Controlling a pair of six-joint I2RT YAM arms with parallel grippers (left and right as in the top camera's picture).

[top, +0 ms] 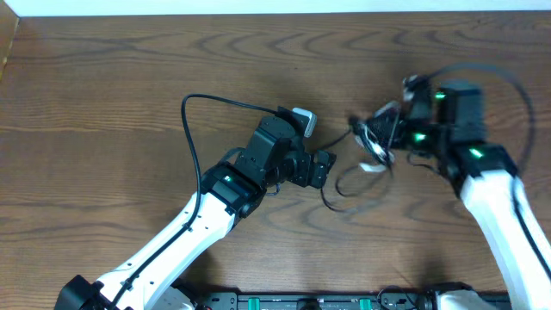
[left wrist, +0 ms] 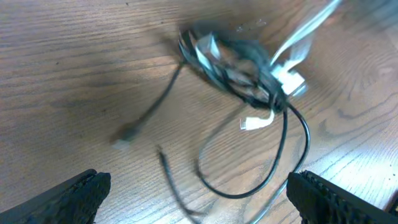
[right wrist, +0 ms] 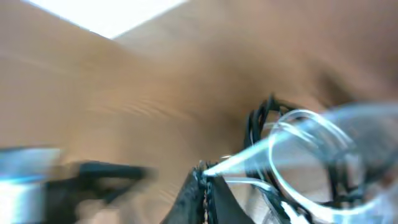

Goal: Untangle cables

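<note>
Right jaws are clamping shut on the cables (top: 380, 139); left jaws are standing wide apart, with the cables hanging just ahead of them

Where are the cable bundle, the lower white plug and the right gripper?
cable bundle (left wrist: 239, 71): left wrist view, middle of the knot.
lower white plug (left wrist: 256, 122): left wrist view, on its body.
right gripper (right wrist: 204, 182): right wrist view, between its shut fingertips.

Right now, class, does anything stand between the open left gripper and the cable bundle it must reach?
Nothing visible does. Only table wood lies between the left gripper and the cable bundle, plus the bundle's own trailing black loop. The right gripper, shut on the bundle, sits on its far side.
</note>
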